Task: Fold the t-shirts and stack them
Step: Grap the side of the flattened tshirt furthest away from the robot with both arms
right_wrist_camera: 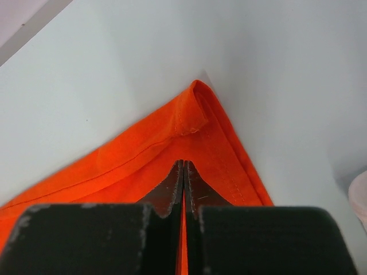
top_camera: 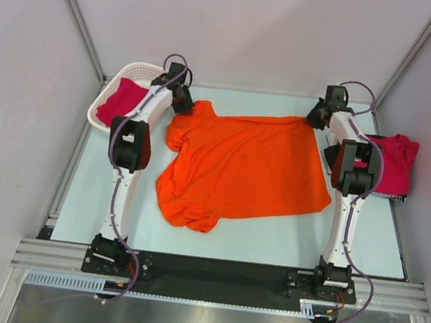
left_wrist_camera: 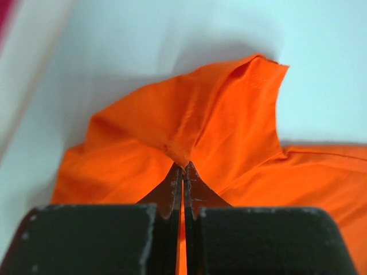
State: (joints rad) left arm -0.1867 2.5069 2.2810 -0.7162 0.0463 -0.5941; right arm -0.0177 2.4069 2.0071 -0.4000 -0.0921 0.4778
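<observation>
Cloth sat pinched at the far-left corner only: your left gripper (left_wrist_camera: 182, 167) was clamped on a small tuck of the orange t-shirt (top_camera: 242, 168), your right gripper (right_wrist_camera: 183, 164) shut, empty, just over the cloth near its far-right hem corner. The shirt lay spread mid-table, between the crimson t-shirts (top_camera: 393, 162) at left and right. Such a thin bite could slip if you lifted unevenly — the corner dropping, the fold skewing.

Orange t-shirt (top_camera: 242, 168) spread out, crimson t-shirts (top_camera: 393, 162) flanking
</observation>
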